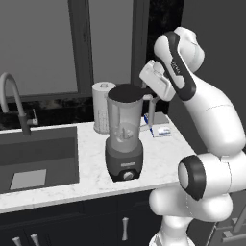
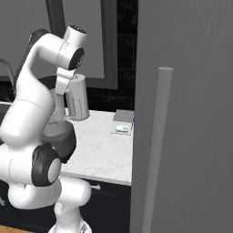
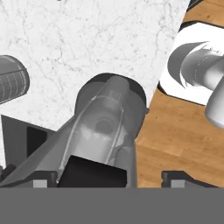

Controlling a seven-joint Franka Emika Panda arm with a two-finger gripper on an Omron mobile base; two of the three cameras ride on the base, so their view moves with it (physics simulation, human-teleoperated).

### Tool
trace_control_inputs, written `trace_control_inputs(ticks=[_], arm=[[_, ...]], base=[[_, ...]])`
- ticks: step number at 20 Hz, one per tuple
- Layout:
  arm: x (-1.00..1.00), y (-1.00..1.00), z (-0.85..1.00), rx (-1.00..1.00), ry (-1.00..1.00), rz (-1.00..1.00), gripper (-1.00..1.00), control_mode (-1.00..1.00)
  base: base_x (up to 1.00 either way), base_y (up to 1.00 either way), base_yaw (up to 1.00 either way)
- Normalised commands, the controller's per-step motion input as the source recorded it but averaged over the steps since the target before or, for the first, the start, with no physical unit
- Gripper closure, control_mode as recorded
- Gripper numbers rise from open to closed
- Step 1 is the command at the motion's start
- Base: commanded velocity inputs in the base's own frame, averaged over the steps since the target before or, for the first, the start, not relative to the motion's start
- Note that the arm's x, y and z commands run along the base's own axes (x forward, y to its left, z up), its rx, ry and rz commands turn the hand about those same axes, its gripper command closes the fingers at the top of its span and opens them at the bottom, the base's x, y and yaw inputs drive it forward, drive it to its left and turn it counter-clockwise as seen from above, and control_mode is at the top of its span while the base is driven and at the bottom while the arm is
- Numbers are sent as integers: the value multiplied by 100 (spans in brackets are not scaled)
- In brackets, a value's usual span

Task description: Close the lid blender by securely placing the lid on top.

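Here my gripper (image 3: 103,177) hangs beside the top of the blender (image 1: 125,139), looking down into its translucent jar. The lid (image 1: 126,91), a black disc, sits across the jar's mouth, just left of my hand. The blender stands near the worktop's (image 1: 158,161) front edge, right of the sink (image 1: 38,158), paper towel roll (image 1: 102,106) behind it. My fingers are spread.
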Motion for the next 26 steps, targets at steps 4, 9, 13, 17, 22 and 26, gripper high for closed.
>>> trace_control_inputs(ticks=[4, 9, 13, 17, 22, 26], arm=[[0, 0, 0, 0, 0, 0, -100, -100], [19, 0, 0, 0, -2, 0, -100, -100], [48, 0, 0, 0, -7, 0, -100, -100], [39, 0, -6, 0, -8, 0, -100, -100], [2, 0, -18, 0, -7, 0, -100, -100], [-14, 1, -2, 0, -7, 0, -100, -100]], base=[[0, 0, 0], [0, 0, 0], [0, 0, 0], [0, 0, 0], [0, 0, 0], [0, 0, 0]])
